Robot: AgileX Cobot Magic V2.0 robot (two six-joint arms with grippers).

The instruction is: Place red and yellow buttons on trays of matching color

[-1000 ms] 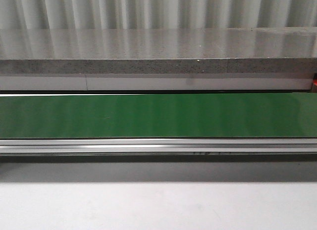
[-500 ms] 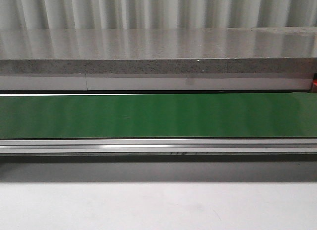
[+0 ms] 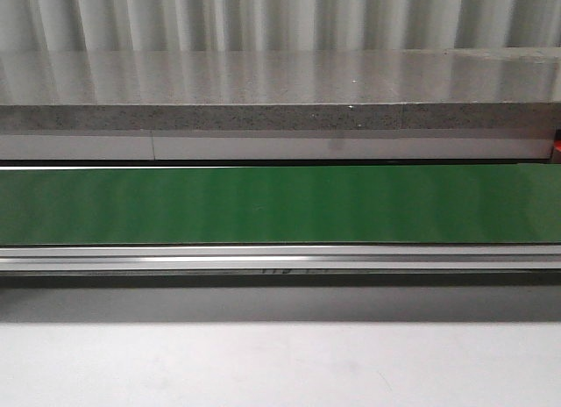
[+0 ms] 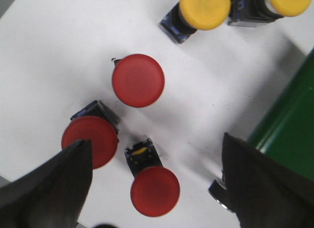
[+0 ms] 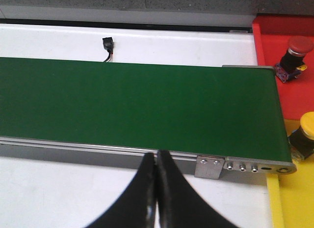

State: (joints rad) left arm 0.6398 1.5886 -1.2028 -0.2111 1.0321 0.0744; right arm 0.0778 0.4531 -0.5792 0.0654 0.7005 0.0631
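Left gripper [image 4: 152, 188] is seen spread wide in its wrist view, nothing held, dark fingers [image 4: 46, 188] framing a cluster of buttons on the white table [image 4: 49, 56]. Right gripper [image 5: 157, 198] is pressed fully closed, fingertips touching, nothing between them, hovering at the near edge of the conveyor. Green conveyor belt [image 3: 280, 205] is shown running across the whole front view, bare, with a metal side rail [image 3: 280, 260] along its near edge and a speckled grey ledge [image 3: 280, 117] behind it. At the belt's end in the right wrist view a red tray [image 5: 284, 41] is seen holding one red button [image 5: 294, 48], tilted on its purple base; next to it a yellow tray [image 5: 289, 198] holds one yellow button [image 5: 306, 132]. Under the left gripper three red buttons are seen: one upright [image 4: 138, 80], one on its side near the left finger [image 4: 90, 139], one on its side between the fingers [image 4: 154, 188]. Two yellow buttons [image 4: 203, 9] [image 4: 289, 2] lie beyond them, close to the belt edge, the second partly cut off. A small black connector [image 5: 108, 43] with a short wire is visible on the white surface behind the belt.
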